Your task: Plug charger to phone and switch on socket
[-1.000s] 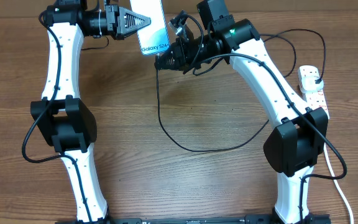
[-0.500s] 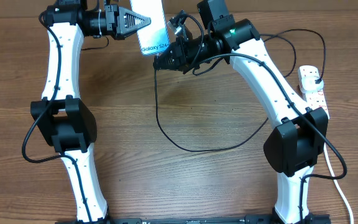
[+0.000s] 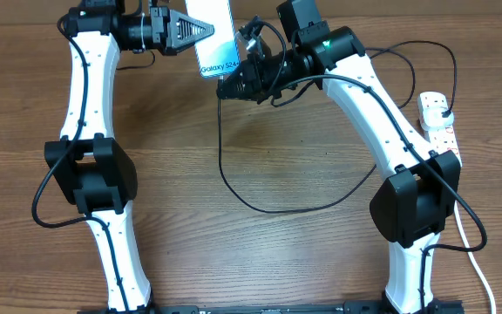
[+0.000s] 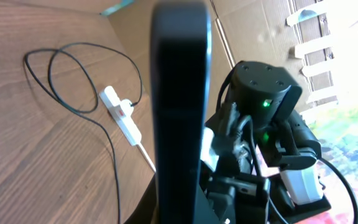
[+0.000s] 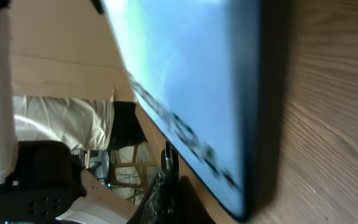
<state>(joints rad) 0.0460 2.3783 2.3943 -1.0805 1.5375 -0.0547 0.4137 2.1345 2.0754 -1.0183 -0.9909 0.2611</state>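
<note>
Left claw (image 3: pixel 206 29) was clenched on the phone (image 3: pixel 217 45), gripping it by its side and holding it up off the table (image 3: pixel 277 262) at the far edge. The screen was lit light blue, with the lettered bottom edge pointing toward the right arm. In the left wrist view I saw the phone's dark thin edge (image 4: pixel 179 106), upright and filling the middle of the picture.

Right claw (image 3: pixel 227 87) was clenched on the connector end of the charger (image 3: pixel 220 144) and sat just beside the phone's bottom corner. I could not tell whether tip and port met; the tip itself was hidden. The right wrist view was mostly the blue screen (image 5: pixel 185 74), very close and blurred, with wood (image 5: pixel 328 124) alongside.

The cable dropped from the right claw, looped wide across the middle of the table and ran off toward the right arm.

Socket (image 3: pixel 440 131) lay at the right edge, well apart from both claws – white plug seated at its far end. The left wrist view showed it too (image 4: pixel 122 113). The switch position was too small to read.
</note>
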